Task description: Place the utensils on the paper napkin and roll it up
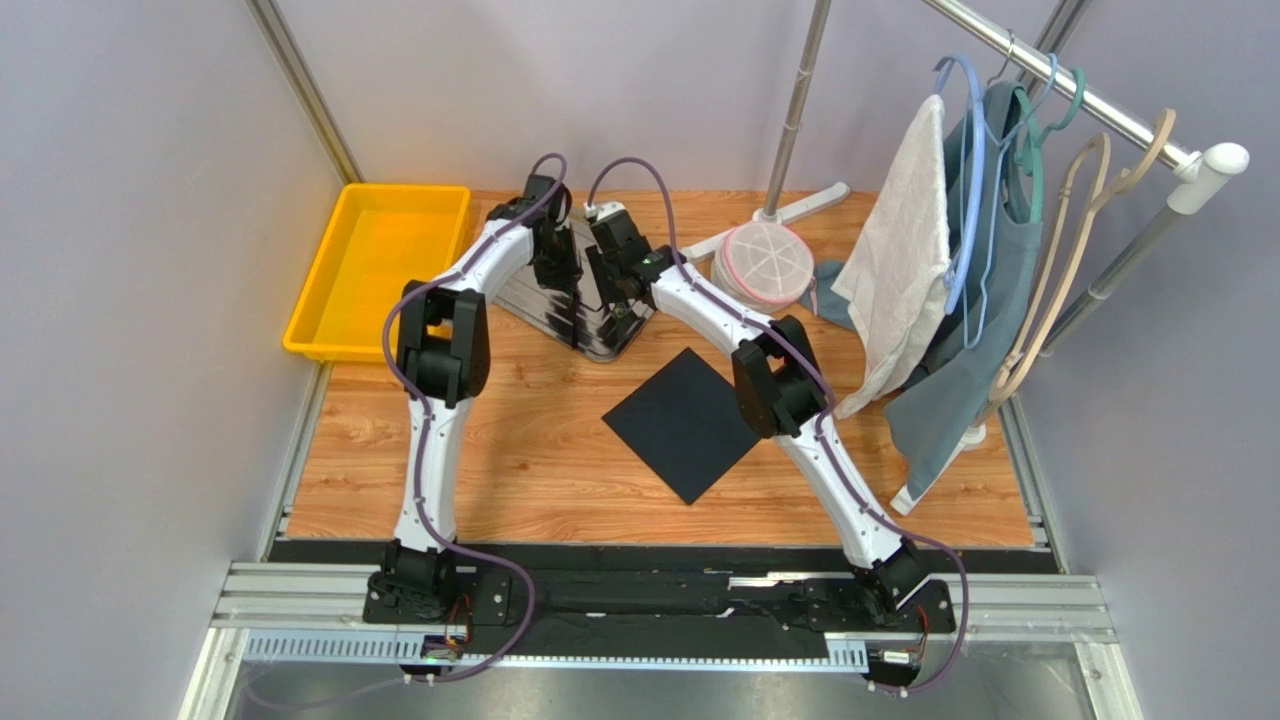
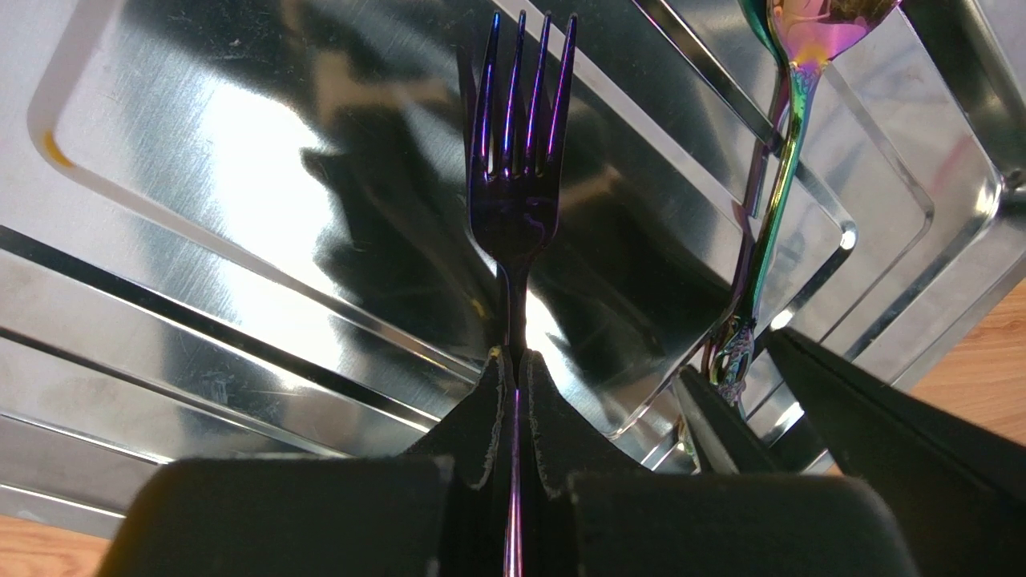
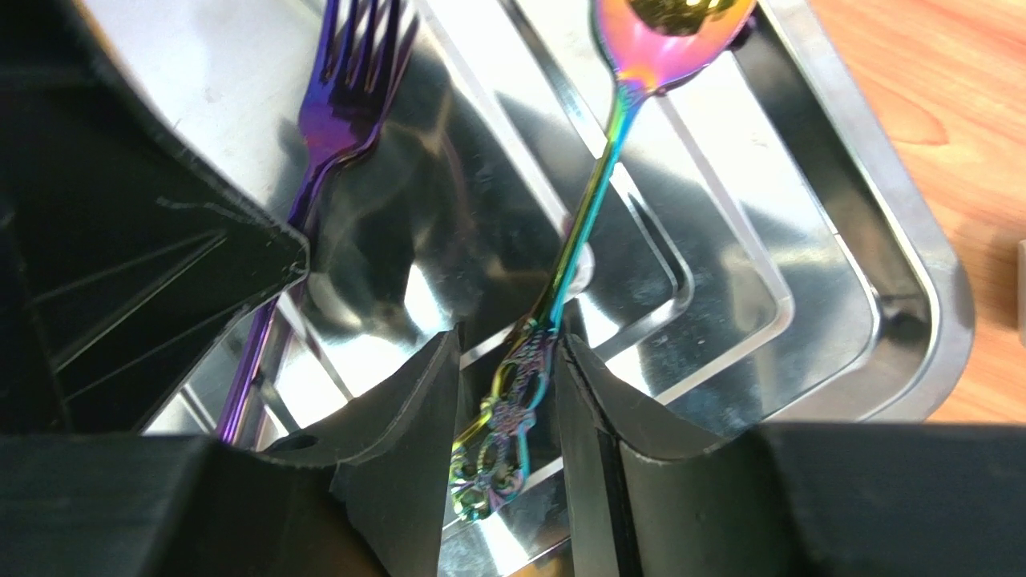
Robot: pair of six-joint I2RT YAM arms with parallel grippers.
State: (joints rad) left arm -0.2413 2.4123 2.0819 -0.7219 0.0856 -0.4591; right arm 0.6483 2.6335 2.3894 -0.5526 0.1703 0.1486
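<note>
The purple fork and the spoon with its gold bowl lie over the grey metal tray at the back of the table. My left gripper is shut on the fork's thin handle. My right gripper is closing on the spoon's ornate handle end. The fork also shows in the right wrist view, and the spoon in the left wrist view. In the top view both grippers sit side by side over the tray. The black paper napkin lies flat and bare, nearer than the tray.
A yellow bin stands at the back left. A round white lidded container sits right of the tray. A clothes rack with a white towel, garments and hangers fills the right side.
</note>
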